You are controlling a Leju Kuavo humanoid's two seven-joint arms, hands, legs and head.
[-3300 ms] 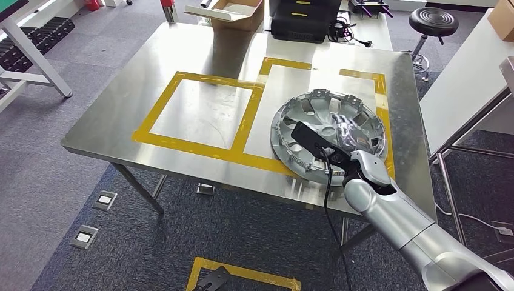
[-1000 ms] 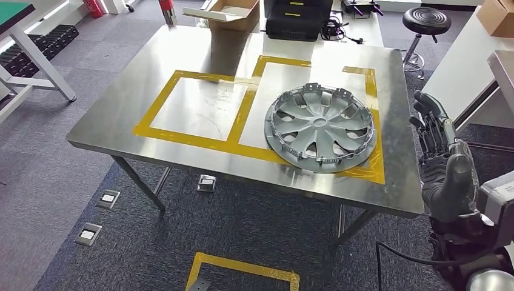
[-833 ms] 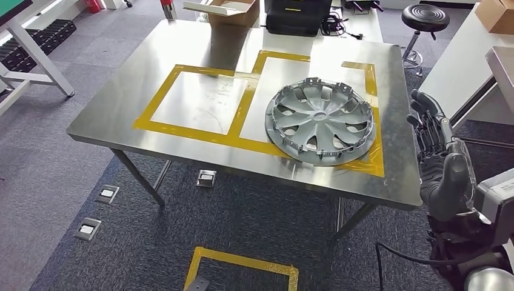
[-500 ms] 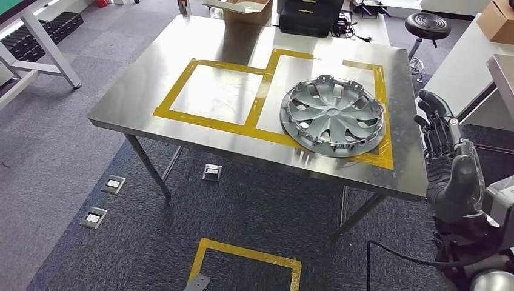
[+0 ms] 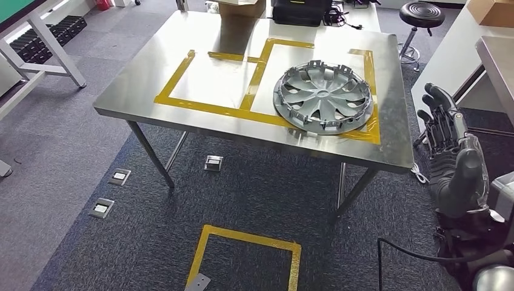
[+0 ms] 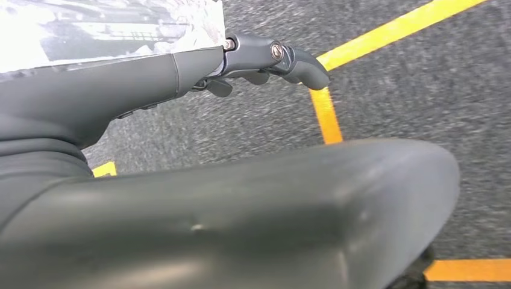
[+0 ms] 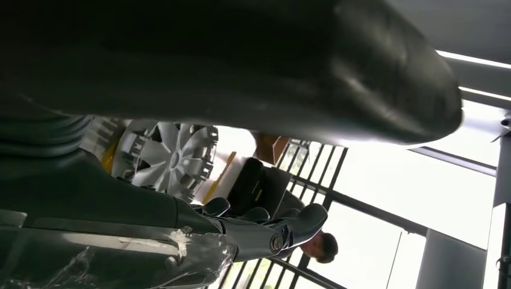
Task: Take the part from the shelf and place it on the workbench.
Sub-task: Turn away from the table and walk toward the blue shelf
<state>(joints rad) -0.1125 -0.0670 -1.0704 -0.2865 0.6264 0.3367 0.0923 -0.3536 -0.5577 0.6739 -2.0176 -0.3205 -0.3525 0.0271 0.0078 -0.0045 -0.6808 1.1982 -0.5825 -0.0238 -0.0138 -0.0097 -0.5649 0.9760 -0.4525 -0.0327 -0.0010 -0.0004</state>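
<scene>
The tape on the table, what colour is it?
Yellow tape, clearest in the head view.

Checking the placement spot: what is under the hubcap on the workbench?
The hubcap lies on the steel workbench, inside the right yellow tape square, overlapping its near strip. Whatever lies directly beneath it is covered.

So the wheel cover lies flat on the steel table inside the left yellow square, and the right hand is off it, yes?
One thing is wrong: the head view shows the wheel cover in the right yellow-taped square, not the left one. It does lie flat on the steel table, and the right hand is clear of it, beside the table's edge.
</scene>
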